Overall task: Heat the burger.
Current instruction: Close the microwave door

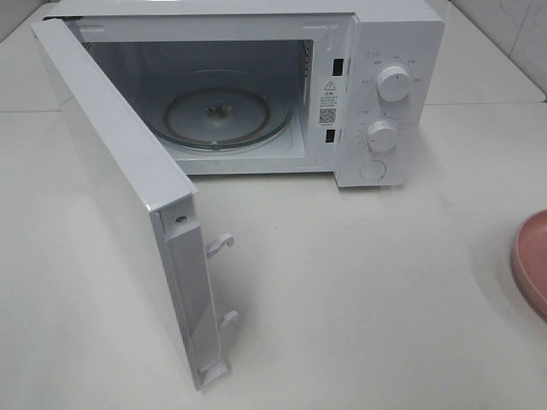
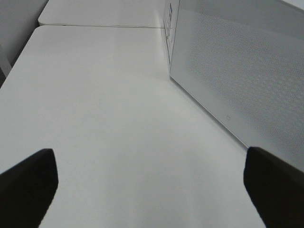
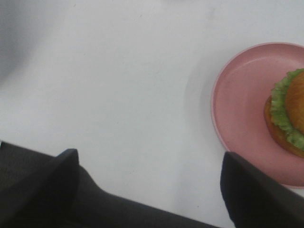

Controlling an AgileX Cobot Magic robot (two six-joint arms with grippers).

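Right wrist view shows my right gripper (image 3: 147,190) spread and empty, the burger (image 3: 289,111) on its pink plate (image 3: 237,109) beside it and seemingly cut off, so a blind close could shove the plate, while my left gripper (image 2: 149,185) gapes idle.

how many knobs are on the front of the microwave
2. Both are on the microwave's control panel, right of the open cavity: the upper knob near the top, the lower knob directly below it. A round button sits beneath them, not counted.
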